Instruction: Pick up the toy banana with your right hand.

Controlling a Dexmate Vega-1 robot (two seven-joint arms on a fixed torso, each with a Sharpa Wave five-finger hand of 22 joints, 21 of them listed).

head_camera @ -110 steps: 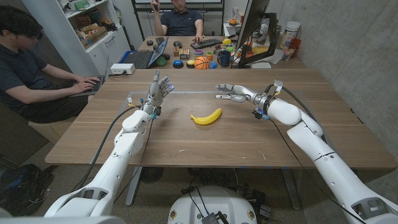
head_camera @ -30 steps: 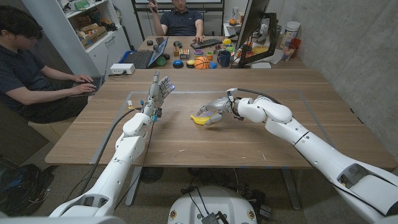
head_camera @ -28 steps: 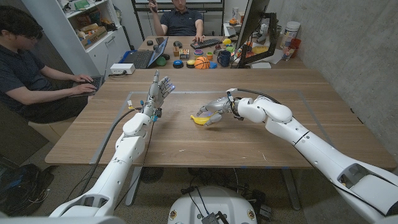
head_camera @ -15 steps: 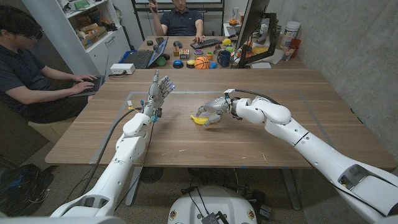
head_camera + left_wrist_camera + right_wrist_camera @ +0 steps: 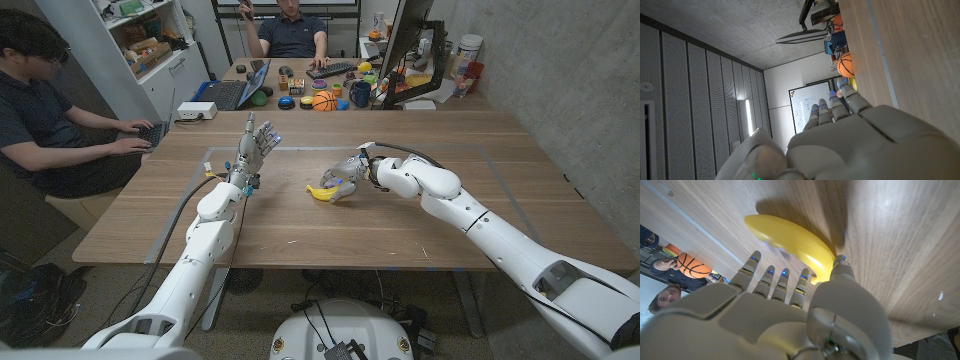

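Reaching: my right hand sits over the near end of the curved yellow plastic toy banana, which lies on the wooden counter about mid-way across it.
Right hand grasp: in the right wrist view my right hand has its fingers spread above the toy banana and its thumb by one end; I cannot tell whether it has closed on the fruit or only touches it.
Banana position: resting on the counter, its shadow right beneath it.
Left hand: my left hand stands raised over the counter's left part, fingers apart and pointing level, away from me, holding nothing, well apart from the banana; the left wrist view shows the palm side of that hand.
Beyond the counter: an orange toy basketball on a second desk, a seated person behind it, another person typing at the left.
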